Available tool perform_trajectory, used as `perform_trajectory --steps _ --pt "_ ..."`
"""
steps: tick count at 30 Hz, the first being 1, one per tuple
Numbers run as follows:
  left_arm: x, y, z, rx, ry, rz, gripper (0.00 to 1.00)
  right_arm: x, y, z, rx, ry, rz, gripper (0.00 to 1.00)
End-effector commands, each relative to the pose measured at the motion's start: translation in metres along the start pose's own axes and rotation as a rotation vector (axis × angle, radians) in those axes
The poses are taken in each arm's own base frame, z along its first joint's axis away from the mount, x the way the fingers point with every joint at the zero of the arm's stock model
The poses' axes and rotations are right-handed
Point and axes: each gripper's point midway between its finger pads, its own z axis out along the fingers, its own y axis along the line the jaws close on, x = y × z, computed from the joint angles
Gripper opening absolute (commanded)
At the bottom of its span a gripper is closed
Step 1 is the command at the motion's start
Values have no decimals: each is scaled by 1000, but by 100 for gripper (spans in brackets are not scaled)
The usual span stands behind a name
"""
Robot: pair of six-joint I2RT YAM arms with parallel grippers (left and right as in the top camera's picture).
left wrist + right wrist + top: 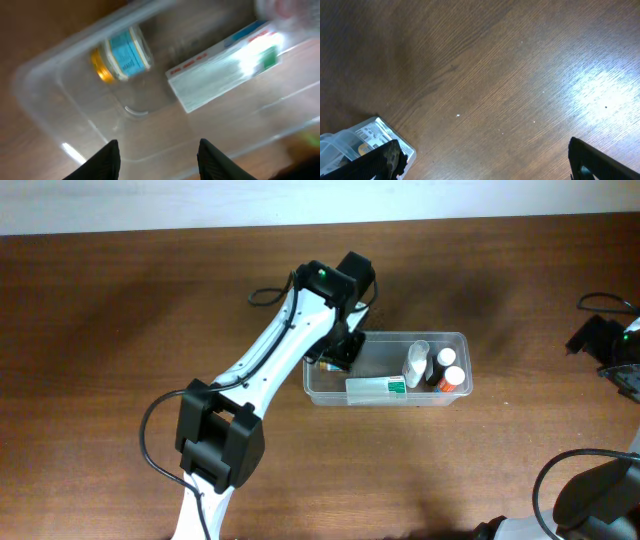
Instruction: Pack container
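The clear plastic container [462, 340] stands mid-table. Inside lie a white box with a green end [375, 389] and, at the right end, three upright bottles: a clear one [416, 363], a white-capped one [445, 358] and an orange one [453, 377] with a white cap. My left gripper [159, 142] hovers over the container's left end, open and empty. Below it in the container [50, 55] a small bottle with a blue label and gold cap [122, 57] lies on its side beside the white box [225, 70]. My right gripper [484, 144] is wide open and empty over bare wood.
The brown wooden table [120, 300] surrounds the container. The left arm [270, 350] reaches diagonally across the middle. The right arm [620, 350] sits at the far right edge with cables. A corner of the container [367, 137] shows low left in the right wrist view.
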Motion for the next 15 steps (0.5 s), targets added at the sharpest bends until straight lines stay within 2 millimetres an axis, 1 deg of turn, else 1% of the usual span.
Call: perform_trajectory --steps 1,2,3,4,6,7,8,11,15 --pt "-21 0 -35 -7 -110 37 51 0 -3 4 6 10 19 98" --pt "-25 3 -47 -28 -139 38 51 0 -3 4 6 11 19 98" --pt "-28 7 -61 -57 -171 37 54 0 -3 4 6 11 19 98" --pt "-30 10 -71 -83 -192 35 56 0 -3 4 6 11 19 98" --pt "-32 24 -92 -146 -233 1 61 0 -3 4 6 11 19 98" --pt "-32 31 -101 -171 -248 -29 62 0 -3 4 6 11 19 98" --pt "-28 46 -115 -203 -265 -77 64 0 -3 4 6 11 19 98" --pt "-19 73 -133 -242 -272 -168 65 0 -3 4 6 11 19 98" --pt "-12 105 -156 -226 -319 -289 64 0 -3 4 6 11 19 98"
